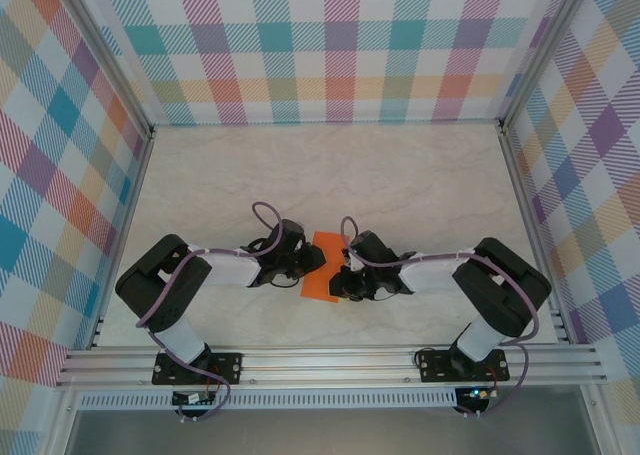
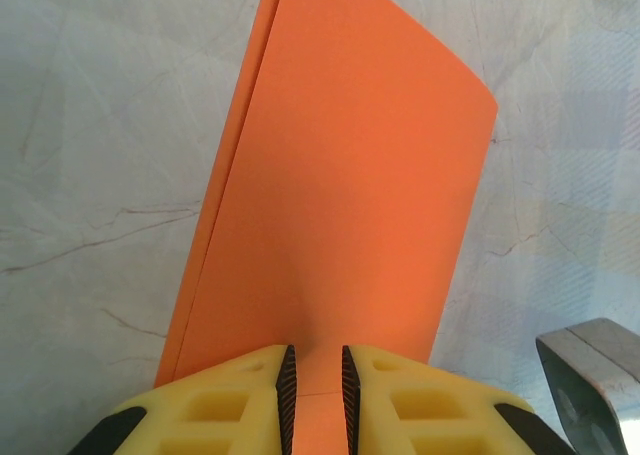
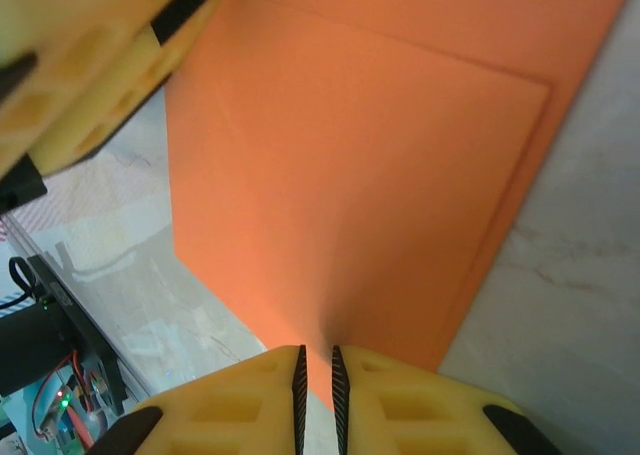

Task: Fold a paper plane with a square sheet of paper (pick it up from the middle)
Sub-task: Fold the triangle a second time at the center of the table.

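The square sheet of paper is bright orange and folded over on itself, its two layers showing along one edge. It lies between the two arms on the near middle of the table. My left gripper holds it from the left, with orange paper filling the narrow gap between the jaws. My right gripper moves over it from the right, jaws nearly together with the paper beneath them. The sheet spreads away from the right fingers, and the left gripper's yellow finger is at the top left of that view.
The pale marbled table is walled by checked panels on three sides. An aluminium rail carrying both arm bases runs along the near edge. A grey metal part sits at the lower right of the left wrist view.
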